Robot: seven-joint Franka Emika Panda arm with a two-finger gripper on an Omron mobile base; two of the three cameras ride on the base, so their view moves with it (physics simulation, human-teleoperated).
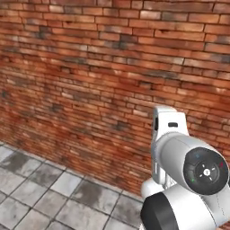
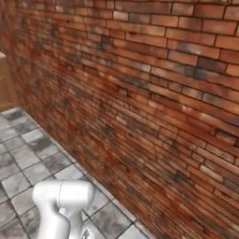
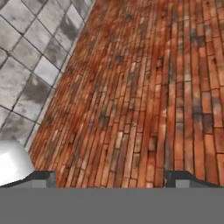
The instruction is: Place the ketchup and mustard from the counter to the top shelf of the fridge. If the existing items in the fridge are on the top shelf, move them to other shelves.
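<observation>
My two small dark fingers (image 3: pixel 111 179) stand wide apart, one tip at each lower corner of the hand view, with nothing between them and nothing held. Past them I look onto a red-brown brick wall (image 3: pixel 144 96), its courses running lengthwise away from me because my hand is rolled, and onto a floor of grey and white mottled square tiles (image 3: pixel 30 57) that meets the wall along a slanting line at the upper left.

From the left base view my white arm with its dark round joints (image 1: pixel 188 175) rises at the lower right, just in front of the same brick wall (image 1: pixel 90 67), which takes up most of that picture; the tiled floor (image 1: pixel 40 193) lies at the lower left, running up to the foot of the wall. From the right base view a white rounded link of my arm (image 2: pixel 63 200) stands at the bottom left over the tiled floor (image 2: pixel 28 154), and the brick wall (image 2: pixel 154 102) slants away from the right toward the far left. At the far left edge of that view there is a strip of pale brown wood (image 2: pixel 5 84) beside the wall's end; I cannot tell what it belongs to.

As for the ketchup, the mustard and the fridge, I cannot tell where they are from here.
</observation>
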